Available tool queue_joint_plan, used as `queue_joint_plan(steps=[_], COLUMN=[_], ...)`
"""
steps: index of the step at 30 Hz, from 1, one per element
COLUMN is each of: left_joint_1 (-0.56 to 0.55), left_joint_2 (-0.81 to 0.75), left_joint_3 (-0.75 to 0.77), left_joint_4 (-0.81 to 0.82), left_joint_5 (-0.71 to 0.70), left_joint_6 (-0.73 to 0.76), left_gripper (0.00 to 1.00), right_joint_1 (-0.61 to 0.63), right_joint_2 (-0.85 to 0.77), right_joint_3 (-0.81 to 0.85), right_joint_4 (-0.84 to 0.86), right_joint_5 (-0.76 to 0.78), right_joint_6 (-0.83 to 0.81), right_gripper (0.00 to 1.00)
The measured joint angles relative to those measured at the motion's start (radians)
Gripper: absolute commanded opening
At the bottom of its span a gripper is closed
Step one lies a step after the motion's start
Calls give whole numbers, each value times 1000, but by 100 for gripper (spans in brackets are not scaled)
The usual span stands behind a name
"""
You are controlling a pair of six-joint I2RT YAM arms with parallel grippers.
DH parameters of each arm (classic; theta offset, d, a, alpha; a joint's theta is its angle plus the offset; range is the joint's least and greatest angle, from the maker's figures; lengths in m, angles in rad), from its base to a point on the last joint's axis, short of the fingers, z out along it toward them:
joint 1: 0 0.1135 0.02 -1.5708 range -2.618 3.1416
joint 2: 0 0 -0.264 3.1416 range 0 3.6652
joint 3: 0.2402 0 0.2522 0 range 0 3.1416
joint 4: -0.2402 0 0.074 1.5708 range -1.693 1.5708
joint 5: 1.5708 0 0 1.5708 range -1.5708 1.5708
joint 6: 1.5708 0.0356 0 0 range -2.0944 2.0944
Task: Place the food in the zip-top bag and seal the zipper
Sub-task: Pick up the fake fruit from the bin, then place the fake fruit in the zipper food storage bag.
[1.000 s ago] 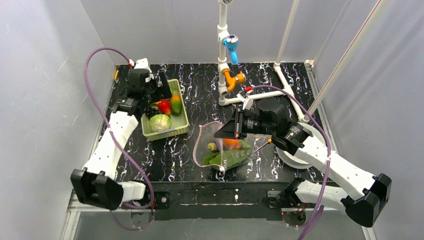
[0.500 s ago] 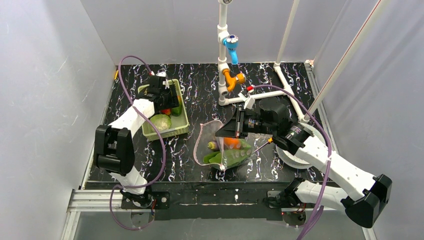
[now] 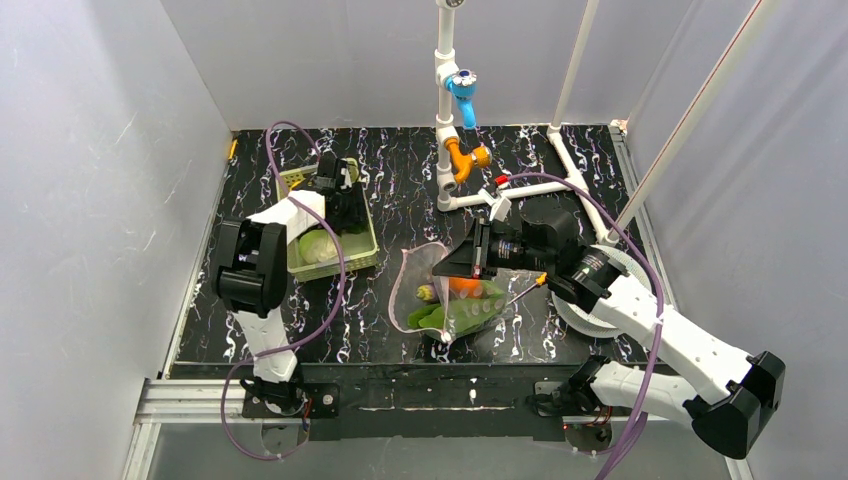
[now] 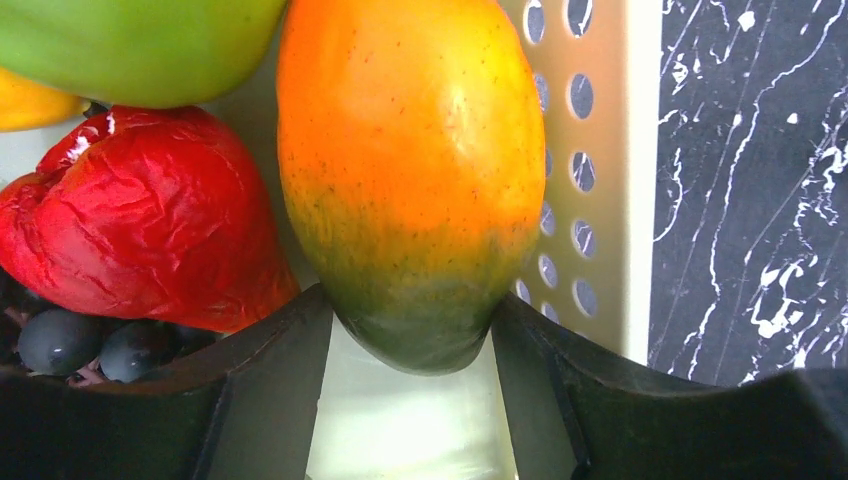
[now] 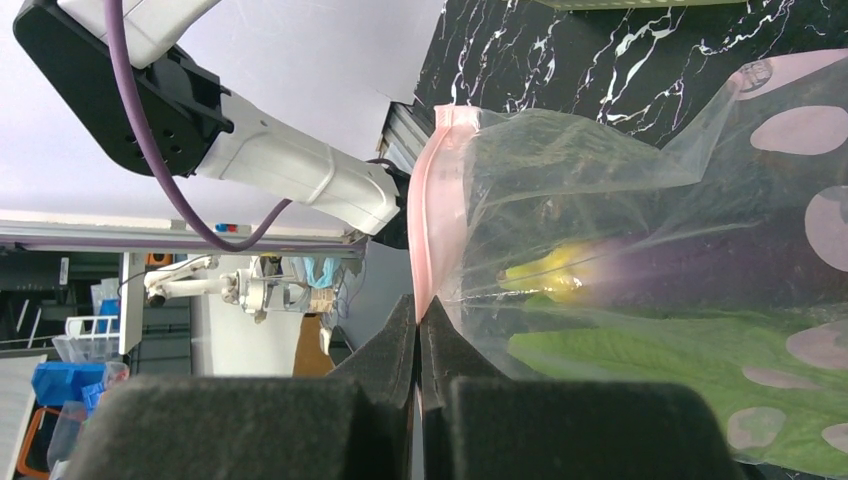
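The left claw (image 4: 412, 345) clamped an orange-green oval toy fruit (image 4: 410, 170) in the light-green slotted basket (image 4: 605, 200); the right claw (image 5: 418, 335) gripped the pinkish zipper strip (image 5: 432, 210) of the clear plastic bag (image 5: 620, 160).

A basket (image 3: 352, 266) sits at the left rear of the table (image 3: 400, 180), holding a cabbage (image 3: 318, 245) at its front and, behind that, a mango (image 4: 410, 180) beside a pepper (image 4: 140, 240) and grapes (image 4: 60, 342). To the basket's right, mid-table, lies the zip-top bag (image 3: 410, 285) with food (image 3: 462, 305) inside and a pipe stand (image 3: 445, 150) behind it.
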Motion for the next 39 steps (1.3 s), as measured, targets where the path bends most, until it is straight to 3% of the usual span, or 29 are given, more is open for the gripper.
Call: queue_joint_plan(steps=[3,6,12,18,26,32,39], left_joint_1=[-4,-4,-5,-5,-6,-6,-33], left_joint_2=[13,11,-47,-234,-524,-817,-1147], left_joint_3=[17,18,-5,-49,-84,-256,-329], left_joint_4=[-16,-21,-21,-24,-66,-127,-158], left_joint_5=[-11,-17,-24,0,288,632,870], left_joint_6=[5,11,26,54,39,-95,-252], left_gripper=[36,27,20,19,18,18,8], right_joint_1=[0,0,0,0,0,0,0], right_joint_2=[0,-1,-11,-18,-2,23,58], right_joint_3=[0,0,-6,-6,-5,-3,27], right_joint_4=[0,0,1,1,-1,-1,-26], right_joint_5=[0,0,0,7,8,15,49], right_joint_6=[0,1,3,3,-2,-14,-59], right_gripper=[1,1,1,1,1,1,1])
